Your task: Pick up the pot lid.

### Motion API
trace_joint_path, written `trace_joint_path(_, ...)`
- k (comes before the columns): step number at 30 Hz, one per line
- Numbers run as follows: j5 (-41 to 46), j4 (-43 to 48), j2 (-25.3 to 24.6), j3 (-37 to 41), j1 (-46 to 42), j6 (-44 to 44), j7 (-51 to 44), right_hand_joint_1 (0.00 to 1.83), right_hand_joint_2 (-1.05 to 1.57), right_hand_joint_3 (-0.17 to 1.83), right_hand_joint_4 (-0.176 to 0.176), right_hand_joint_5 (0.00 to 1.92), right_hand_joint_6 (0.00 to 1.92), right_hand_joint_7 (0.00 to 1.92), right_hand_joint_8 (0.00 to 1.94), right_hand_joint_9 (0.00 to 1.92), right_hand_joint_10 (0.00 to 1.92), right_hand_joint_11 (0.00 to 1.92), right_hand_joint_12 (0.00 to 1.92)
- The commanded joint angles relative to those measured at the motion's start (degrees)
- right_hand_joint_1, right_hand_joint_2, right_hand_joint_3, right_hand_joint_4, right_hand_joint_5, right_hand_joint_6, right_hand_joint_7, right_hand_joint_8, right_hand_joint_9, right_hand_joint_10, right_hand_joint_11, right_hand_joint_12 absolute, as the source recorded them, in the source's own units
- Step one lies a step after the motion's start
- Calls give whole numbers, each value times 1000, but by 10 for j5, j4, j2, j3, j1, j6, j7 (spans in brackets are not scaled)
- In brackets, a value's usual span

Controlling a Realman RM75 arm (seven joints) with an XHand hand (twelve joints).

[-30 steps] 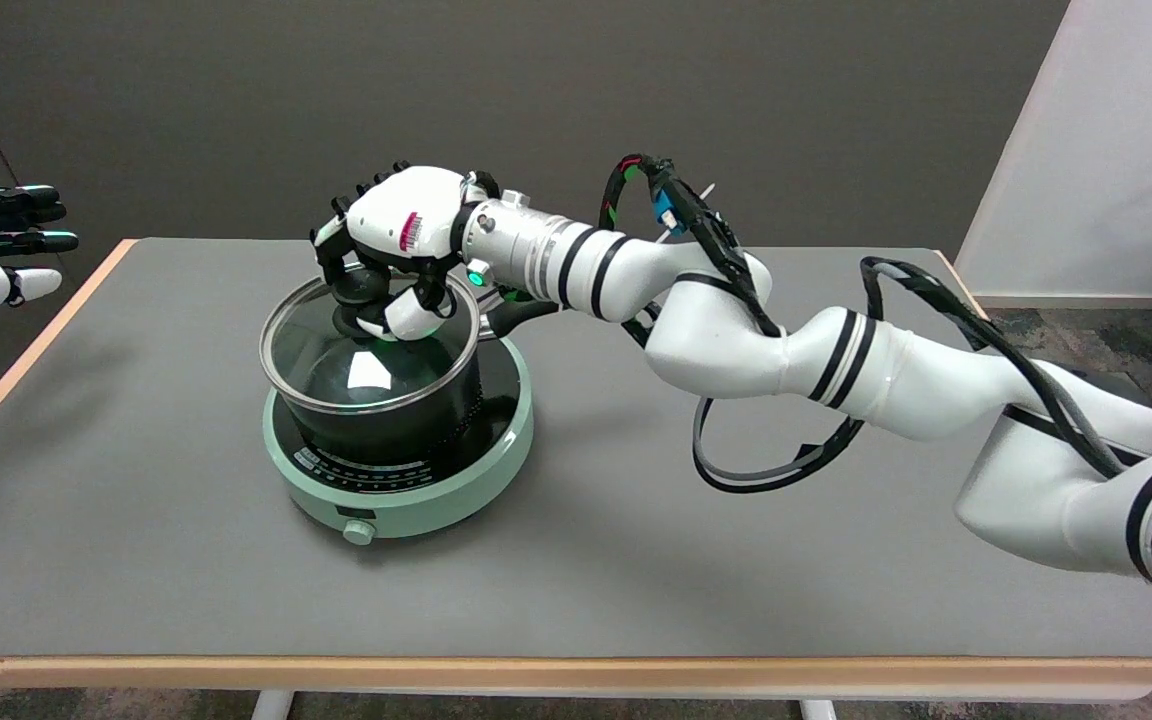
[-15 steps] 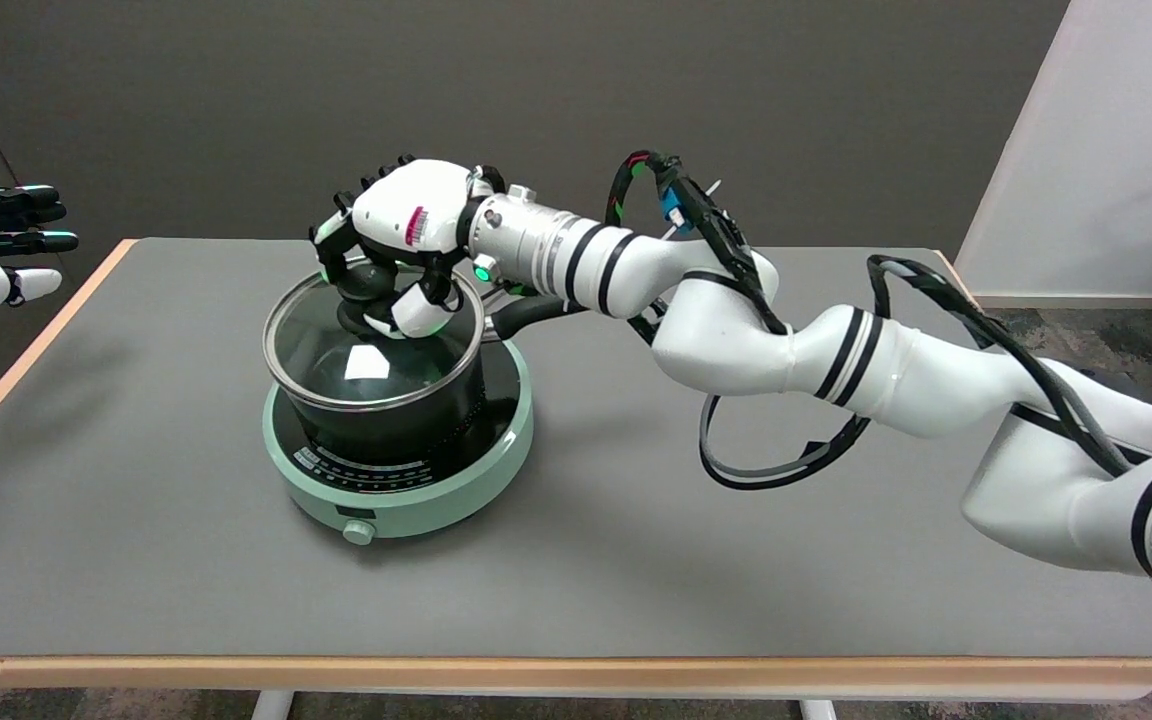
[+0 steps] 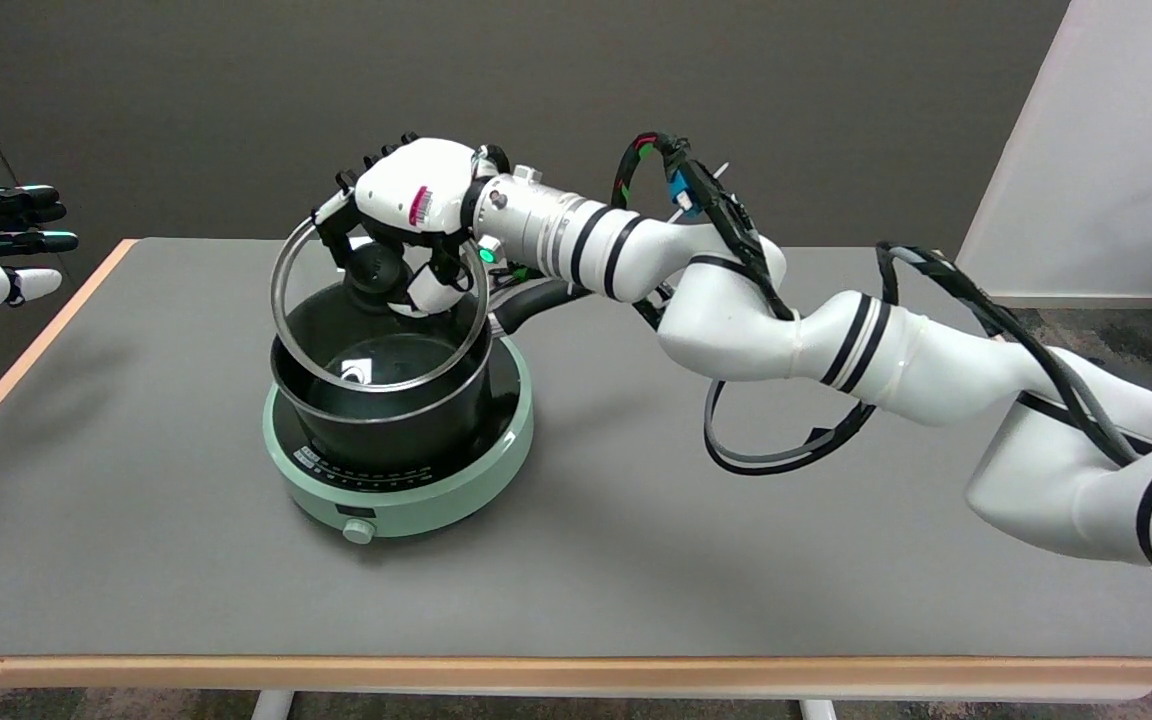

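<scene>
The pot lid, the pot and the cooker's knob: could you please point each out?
pot lid (image 3: 288,262): head view, metal rim at left.
pot (image 3: 386,432): head view, black front wall.
cooker's knob (image 3: 358,531): head view, knob's face.

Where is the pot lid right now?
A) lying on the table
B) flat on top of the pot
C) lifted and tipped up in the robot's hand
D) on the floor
C: the right hand grips the knob of the pot lid, which tilts up above the pot.
</scene>
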Motion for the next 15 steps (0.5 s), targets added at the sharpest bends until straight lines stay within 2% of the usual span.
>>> trace_joint_path(1, 1, -2, 12, 1, 17, 4, 0, 1369, 785, 706, 176, 708, 1241, 944, 1280, 837, 1440, 703, 1013)
trace_joint_path(15, 1, 11, 29, 3, 56, 4, 3, 1370, 780, 713, 176, 705, 1245, 947, 1280, 842, 1438, 711, 1017)
